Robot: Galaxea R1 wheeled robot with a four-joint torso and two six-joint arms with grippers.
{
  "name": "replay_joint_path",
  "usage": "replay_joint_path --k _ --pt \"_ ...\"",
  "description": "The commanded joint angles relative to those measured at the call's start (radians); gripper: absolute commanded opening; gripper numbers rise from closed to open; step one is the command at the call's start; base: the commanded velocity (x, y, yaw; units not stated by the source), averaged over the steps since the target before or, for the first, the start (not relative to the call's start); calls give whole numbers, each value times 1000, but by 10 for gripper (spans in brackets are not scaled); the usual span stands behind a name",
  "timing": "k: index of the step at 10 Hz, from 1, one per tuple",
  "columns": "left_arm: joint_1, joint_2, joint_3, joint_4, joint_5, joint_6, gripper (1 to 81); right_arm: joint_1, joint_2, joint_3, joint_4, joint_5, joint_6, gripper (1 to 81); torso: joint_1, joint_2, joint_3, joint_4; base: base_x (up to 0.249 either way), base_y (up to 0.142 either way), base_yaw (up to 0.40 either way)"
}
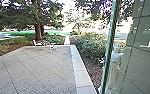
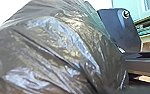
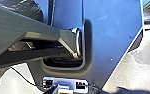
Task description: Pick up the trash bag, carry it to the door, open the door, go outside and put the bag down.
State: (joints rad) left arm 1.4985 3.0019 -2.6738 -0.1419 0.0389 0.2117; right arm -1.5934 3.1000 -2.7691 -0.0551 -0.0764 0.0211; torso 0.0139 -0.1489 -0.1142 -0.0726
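The translucent dark plastic trash bag [image 2: 53,50] is close to the left wrist camera, bulging, its film creased and glossy. Its contents cannot be identified. Whether the left gripper or right gripper is open, closed or gripping cannot be determined. Ahead lies a grey slab-paved yard [image 1: 38,67]; my own arms are reflected in the green-edged glass panel [image 1: 141,27].

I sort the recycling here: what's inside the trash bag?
The trash bag bulges, probably with something in it, but its dark, creased plastic covers the contents: I can't identify them.
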Motion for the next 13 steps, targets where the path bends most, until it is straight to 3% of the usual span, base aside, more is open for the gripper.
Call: replay_joint_path --k 1,8,13 --pt "-59 2 5 2 56 6 10 46 24 16 -6 -60 -6 811 0 0 0 0 125 0 0" --pt "-59 0 5 1 56 5 10 48 24 19 -8 -60 -6 811 0 0 0 0 126 0 0" --pt "-59 2 5 1 56 5 10 48 25 17 -8 -62 -6 811 0 0 0 0 125 81 0"
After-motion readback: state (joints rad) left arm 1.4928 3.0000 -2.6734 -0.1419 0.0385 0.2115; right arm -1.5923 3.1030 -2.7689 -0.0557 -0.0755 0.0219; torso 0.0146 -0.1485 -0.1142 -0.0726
